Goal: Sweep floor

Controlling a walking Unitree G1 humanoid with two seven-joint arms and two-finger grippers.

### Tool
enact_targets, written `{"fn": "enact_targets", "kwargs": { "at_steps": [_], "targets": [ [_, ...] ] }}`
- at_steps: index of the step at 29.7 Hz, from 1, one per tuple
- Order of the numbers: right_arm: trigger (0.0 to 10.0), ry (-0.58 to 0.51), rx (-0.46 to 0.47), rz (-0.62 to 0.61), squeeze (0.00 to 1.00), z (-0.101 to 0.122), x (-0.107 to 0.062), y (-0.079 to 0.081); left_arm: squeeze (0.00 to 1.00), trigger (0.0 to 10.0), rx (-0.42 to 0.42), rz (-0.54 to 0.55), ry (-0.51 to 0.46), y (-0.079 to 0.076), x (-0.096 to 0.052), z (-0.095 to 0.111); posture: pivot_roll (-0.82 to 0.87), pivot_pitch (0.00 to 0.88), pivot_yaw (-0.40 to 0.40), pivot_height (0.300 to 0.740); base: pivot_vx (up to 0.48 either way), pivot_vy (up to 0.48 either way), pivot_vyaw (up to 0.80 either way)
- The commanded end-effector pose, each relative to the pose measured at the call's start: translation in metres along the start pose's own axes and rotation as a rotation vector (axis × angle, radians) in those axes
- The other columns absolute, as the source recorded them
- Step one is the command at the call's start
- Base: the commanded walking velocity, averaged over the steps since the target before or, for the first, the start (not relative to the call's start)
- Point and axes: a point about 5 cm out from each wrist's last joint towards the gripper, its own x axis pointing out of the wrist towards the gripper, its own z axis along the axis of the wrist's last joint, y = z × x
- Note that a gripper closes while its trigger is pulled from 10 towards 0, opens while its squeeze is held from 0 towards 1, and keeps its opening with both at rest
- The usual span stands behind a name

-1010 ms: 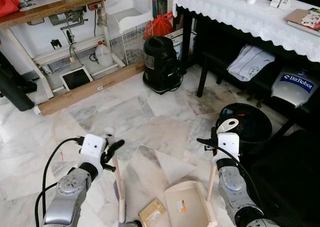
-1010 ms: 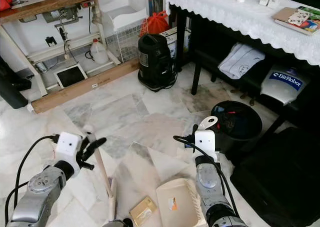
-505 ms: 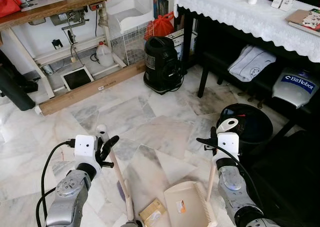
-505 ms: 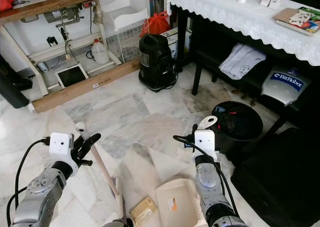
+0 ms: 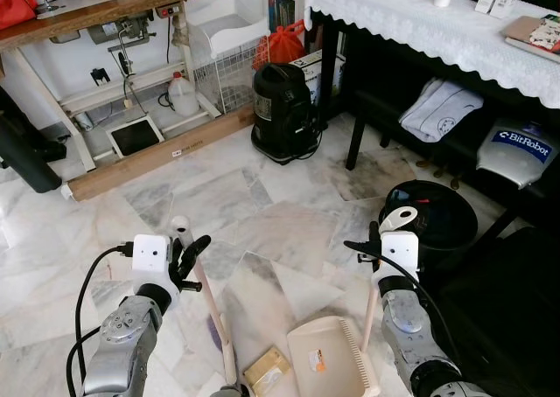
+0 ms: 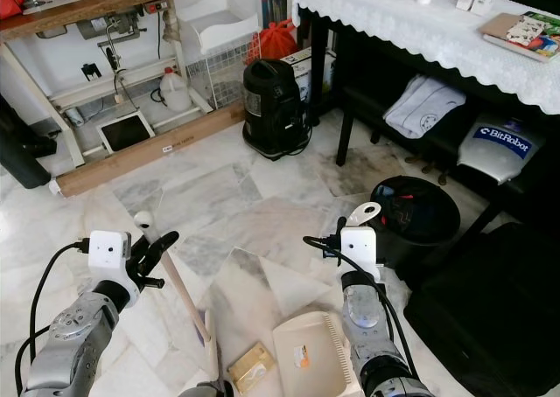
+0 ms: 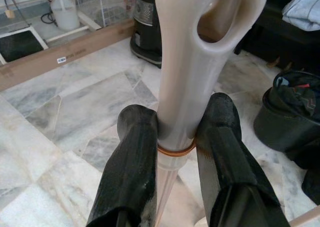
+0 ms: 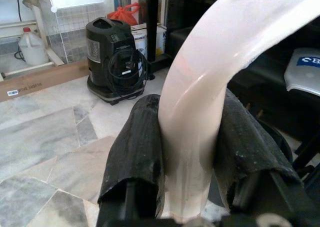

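Broom handle (image 7: 186,87), pale cream plastic with a looped end, slants upward.

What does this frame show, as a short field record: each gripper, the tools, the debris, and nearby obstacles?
left gripper: shut on broom handle, near its looped top end
right gripper: shut on dustpan handle
dustpan: cream tray on the marble floor, between the two arms
debris: flat tan piece on the floor just left of the dustpan tray
obstacles: black bin right of the right arm; black vacuum cleaner ahead by the table leg
sweep status: debris not yet in the tray
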Motion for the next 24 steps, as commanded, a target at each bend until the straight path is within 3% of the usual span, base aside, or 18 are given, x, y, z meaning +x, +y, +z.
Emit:
{"fn": "enact_targets", "kwargs": {
  "at_steps": [1,9,24],
  "targets": [
    [10.0,-0.001,-0.001,0.003,0.00,0.002,0.002,0.001,0.00,10.0,-0.021,-0.012,-0.016,-0.001,-0.003,0.000,0.12,0.085,0.026,0.740,-0.285,0.000,0.00],
    [10.0,-0.002,-0.004,0.001,0.00,0.002,0.002,0.000,0.00,10.0,0.031,0.018,0.013,0.002,-0.003,-0.003,0.12,0.078,0.026,0.740,-0.142,0.000,0.00],
    [10.0,-0.003,-0.008,-0.004,0.00,0.001,0.001,0.000,0.00,10.0,0.069,0.062,-0.059,0.008,0.000,0.009,0.12,0.067,0.031,0.740,0.000,0.000,0.00]
  ]
}}
